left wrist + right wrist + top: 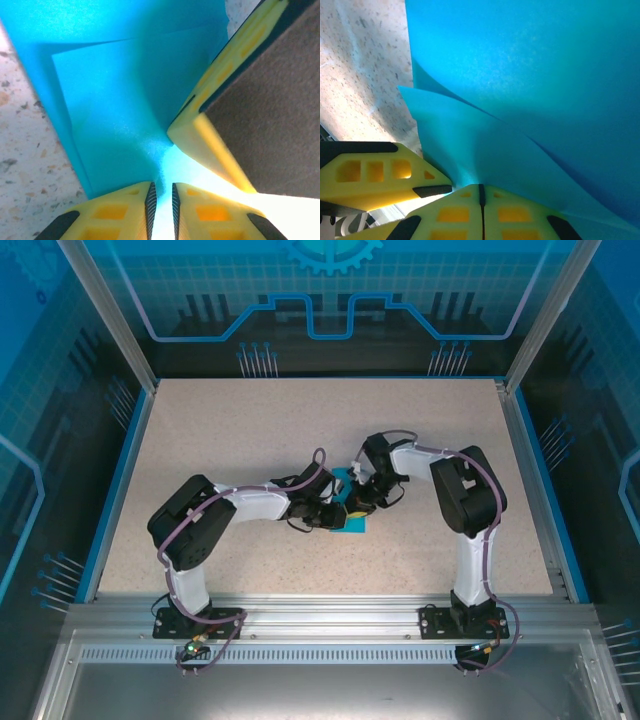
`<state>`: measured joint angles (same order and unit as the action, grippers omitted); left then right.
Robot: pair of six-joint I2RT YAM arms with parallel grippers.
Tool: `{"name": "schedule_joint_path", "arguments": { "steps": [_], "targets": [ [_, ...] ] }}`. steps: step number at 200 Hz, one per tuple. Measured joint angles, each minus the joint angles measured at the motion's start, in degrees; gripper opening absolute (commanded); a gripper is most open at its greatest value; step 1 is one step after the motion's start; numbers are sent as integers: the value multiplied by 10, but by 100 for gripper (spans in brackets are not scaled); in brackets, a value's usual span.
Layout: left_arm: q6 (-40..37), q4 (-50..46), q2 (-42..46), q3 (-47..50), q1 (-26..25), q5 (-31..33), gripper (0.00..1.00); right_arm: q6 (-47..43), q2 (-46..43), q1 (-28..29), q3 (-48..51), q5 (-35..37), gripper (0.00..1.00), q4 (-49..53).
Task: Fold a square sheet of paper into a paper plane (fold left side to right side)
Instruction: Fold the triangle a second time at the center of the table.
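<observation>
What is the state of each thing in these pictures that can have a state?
square sheet of paper: partly folded, layers overlapping, pinched by the right gripper.
left gripper: jaws part open, at the sheet's edge.
right gripper: shut on the sheet.

1. Your top external camera sits above and behind the arm bases. It looks down and forward from well off, taking in the whole table (200,440) and both arms.
2. Your left wrist camera looks along the left gripper (162,192), very near the square sheet of paper (110,110).
3. Your right wrist camera looks along the right gripper (481,192), equally near.
4. All 3 views share the sheet at mid-table. Each wrist view also catches a finger of the other arm.
</observation>
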<state>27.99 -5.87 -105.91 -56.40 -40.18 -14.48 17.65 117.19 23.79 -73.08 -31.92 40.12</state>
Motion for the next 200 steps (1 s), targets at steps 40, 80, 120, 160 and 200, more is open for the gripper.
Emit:
{"name": "schedule_joint_path", "arguments": {
  "steps": [40, 80, 120, 160, 200],
  "targets": [
    [0, 15, -1, 4, 0, 2, 22, -17, 7, -45, -22, 20, 6, 28],
    [0, 19, -1, 7, 0, 2, 22, -32, 10, -90, -33, 37, 6, 41],
    [2, 18, 4, 8, -1, 1, 31, -39, 12, -92, -35, 35, 7, 44],
    [-8, -40, 36, 6, 0, 4, 55, -43, -10, -102, -21, 50, 26, 26],
    [-20, -90, 89, -18, 19, 17, 67, -19, -129, -163, 60, 49, 53, -43]
  ]
}}
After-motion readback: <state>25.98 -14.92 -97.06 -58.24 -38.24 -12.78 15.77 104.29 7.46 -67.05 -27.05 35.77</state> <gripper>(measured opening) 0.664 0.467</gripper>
